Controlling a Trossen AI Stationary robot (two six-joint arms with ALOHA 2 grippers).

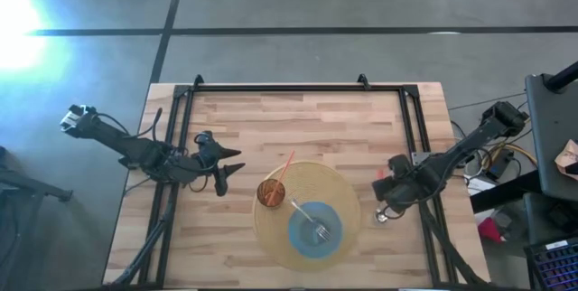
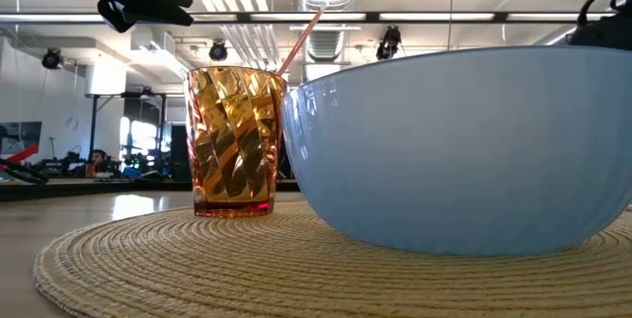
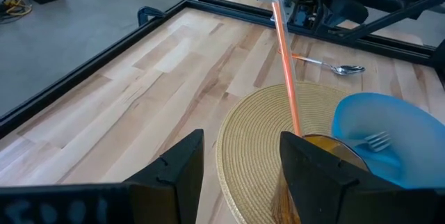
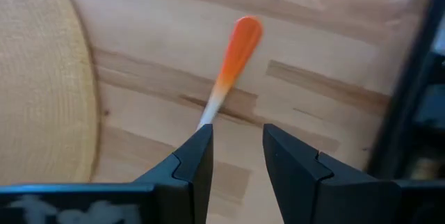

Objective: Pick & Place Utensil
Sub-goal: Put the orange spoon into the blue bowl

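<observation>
Spoon (image 4: 235,57): orange handle, lying on the surface (image 1: 298,128) beside the mat (image 1: 348,192). Right gripper (image 4: 236,156): fingers parted, still above the spoon, seemingly poised to grasp. Left gripper (image 3: 240,175): released, waiting near the cup (image 1: 271,192).

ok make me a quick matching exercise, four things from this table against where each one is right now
Things:
1. fork
2. straw
3. spoon
4. blue bowl

Places:
A. standing in the amber cup
B. on the woven mat
C. lying in the blue bowl
D. on bare wood by the right gripper

Pairs: 1-C, 2-A, 3-D, 4-B
</observation>
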